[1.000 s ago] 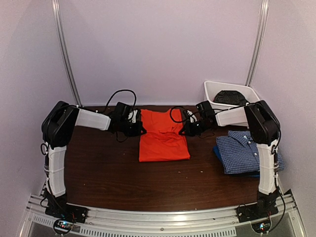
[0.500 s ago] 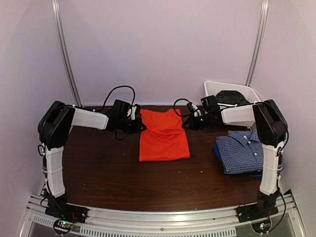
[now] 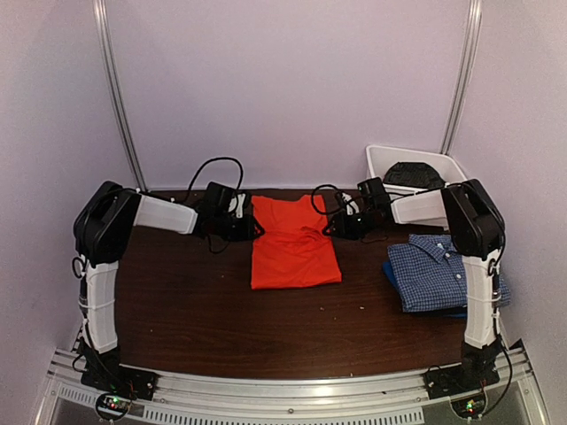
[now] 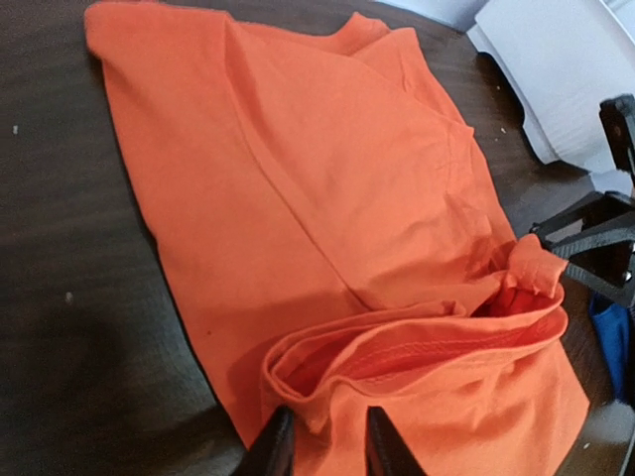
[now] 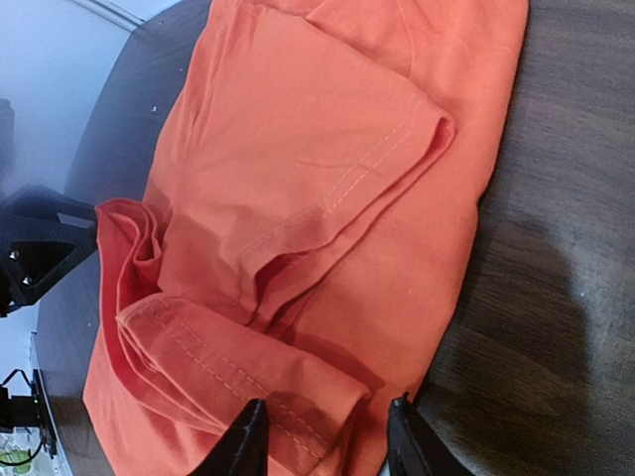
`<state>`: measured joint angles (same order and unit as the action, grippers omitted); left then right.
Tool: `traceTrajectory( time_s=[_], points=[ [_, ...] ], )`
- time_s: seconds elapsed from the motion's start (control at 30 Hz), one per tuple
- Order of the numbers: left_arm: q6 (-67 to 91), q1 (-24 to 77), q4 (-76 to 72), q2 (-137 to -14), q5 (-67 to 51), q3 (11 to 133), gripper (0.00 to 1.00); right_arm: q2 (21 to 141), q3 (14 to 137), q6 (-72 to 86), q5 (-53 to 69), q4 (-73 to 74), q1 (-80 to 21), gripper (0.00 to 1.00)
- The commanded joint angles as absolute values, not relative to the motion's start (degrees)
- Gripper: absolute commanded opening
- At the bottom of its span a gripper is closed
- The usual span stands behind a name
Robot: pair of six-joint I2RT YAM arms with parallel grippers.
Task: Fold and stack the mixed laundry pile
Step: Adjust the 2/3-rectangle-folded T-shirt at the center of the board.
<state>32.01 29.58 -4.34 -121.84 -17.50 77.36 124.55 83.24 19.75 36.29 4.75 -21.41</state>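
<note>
The bright orange T-shirt [image 3: 294,257] lies flat mid-table, its far part doubled over in a loose, bunched fold [image 4: 417,347]. My left gripper [image 3: 254,228] sits at the shirt's left edge; its jaws [image 4: 325,448] stand a little apart, open, with a ridge of orange cloth lying between them. At the shirt's right edge is my right gripper [image 3: 333,228], its jaws [image 5: 325,441] open wide astride the stitched hem [image 5: 248,382], clear space beside one finger. The blue-and-white checked shirt [image 3: 436,270] lies folded at the right on a blue piece [image 3: 461,312].
A white tub [image 3: 383,159] stands at the back right with a dark garment [image 3: 415,174] in it. Black cables loop over both wrists. The dark wooden table [image 3: 195,310] ends at a metal rail in front; the walls stand close behind and beside.
The right gripper swung toward the far edge and then came back a little. The left gripper hardly moved. The bunched fold of the orange shirt now lies slack.
</note>
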Motion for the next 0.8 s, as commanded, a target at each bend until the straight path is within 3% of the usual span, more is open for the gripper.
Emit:
traceTrajectory(
  time_s=[0.0,0.1,0.23,0.57,0.77],
  points=[
    [28.73,29.0,-8.54,-117.67,-16.47,75.15,0.38,120.73,83.39,19.86,36.42,4.6,-20.3,0.45],
    [26.75,29.05,-11.91,-112.73,-15.87,70.08,0.43,115.53,80.06,19.93,37.32,4.21,-19.57,0.5],
    [23.29,30.43,-12.31,-109.48,-16.62,67.34,0.42,110.09,74.81,21.45,40.84,0.79,-19.88,0.49],
    [22.97,36.03,-11.68,-117.16,-18.92,74.4,0.36,112.22,70.47,23.95,42.96,-5.22,-26.53,0.27],
    [24.77,36.39,-11.62,-122.43,-18.98,78.75,0.34,117.31,72.45,25.44,41.74,-7.92,-28.21,0.23]
  ],
)
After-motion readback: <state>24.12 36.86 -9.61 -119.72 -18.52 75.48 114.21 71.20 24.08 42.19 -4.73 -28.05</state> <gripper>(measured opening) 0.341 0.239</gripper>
